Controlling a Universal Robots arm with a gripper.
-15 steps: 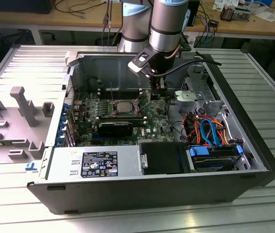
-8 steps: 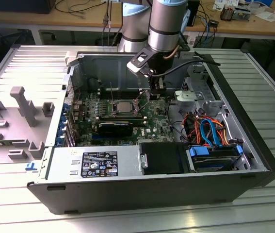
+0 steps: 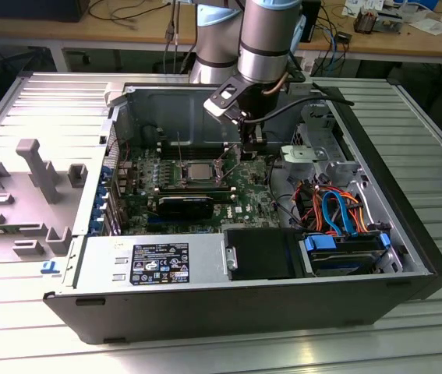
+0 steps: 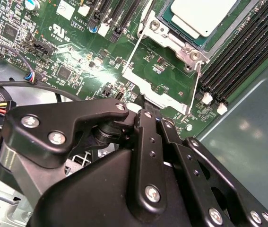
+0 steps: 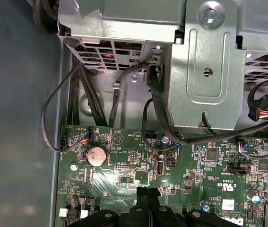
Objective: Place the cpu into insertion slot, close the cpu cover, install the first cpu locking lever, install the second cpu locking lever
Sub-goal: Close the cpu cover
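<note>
**Cpu seated; cpu cover left open**

On the counter [image 3: 427, 140], within the computer case [image 3: 205, 304], the insertion slot [image 4: 169, 35] on the motherboard [image 4: 67, 52] was found loaded with the cpu [image 4: 202, 14]. The cpu cover [image 4: 157, 97] was folded back from it, and the locking levers [image 4: 133, 47] were unlatched. The claw [image 5: 148, 194] was drawn shut with nothing gripped, its tips just beside the cover's free edge. Cover closing was judged to be in hand, which required the plate to be swung over the chip, clear of both levers.
</note>
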